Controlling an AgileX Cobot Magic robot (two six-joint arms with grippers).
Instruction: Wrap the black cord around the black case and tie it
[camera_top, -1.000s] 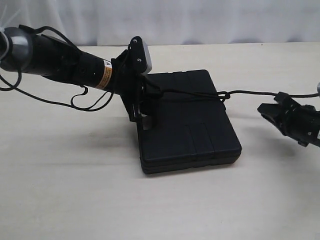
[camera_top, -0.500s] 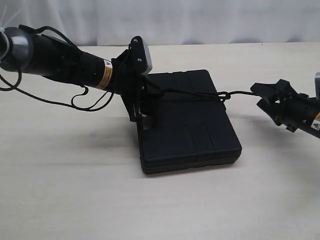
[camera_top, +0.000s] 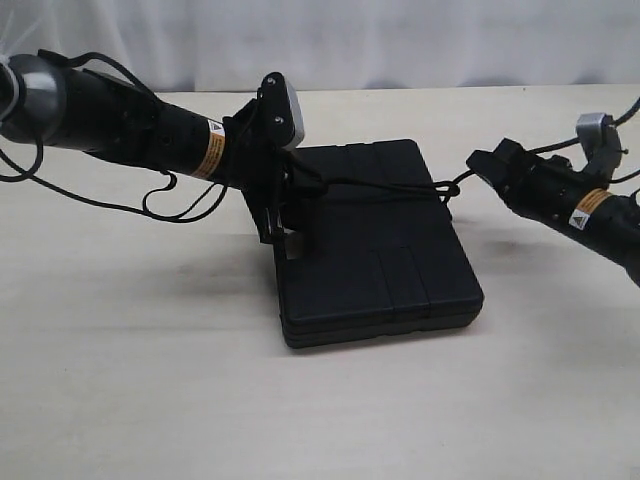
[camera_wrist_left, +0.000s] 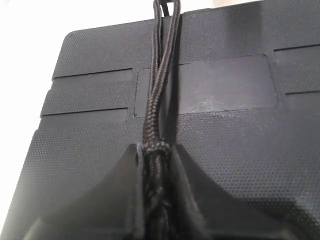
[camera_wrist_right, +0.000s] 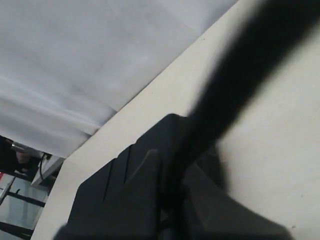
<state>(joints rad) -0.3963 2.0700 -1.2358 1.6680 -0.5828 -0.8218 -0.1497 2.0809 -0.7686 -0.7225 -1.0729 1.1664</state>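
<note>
The case (camera_top: 380, 250) lies flat on the counter (camera_top: 150, 360), about mid-scene. The cord (camera_top: 385, 187) runs taut across its top, from the near-left edge to a knot (camera_top: 449, 189) at the right edge. The left gripper (camera_top: 292, 200) sits at the case's left edge; in its wrist view it (camera_wrist_left: 155, 152) is clamped tight on two strands of cord (camera_wrist_left: 156, 100). The right gripper (camera_top: 479, 164) hangs just beside the knot, closed, with a blurred stretch of cord (camera_wrist_right: 225, 85) pinched between its jaws
</note>
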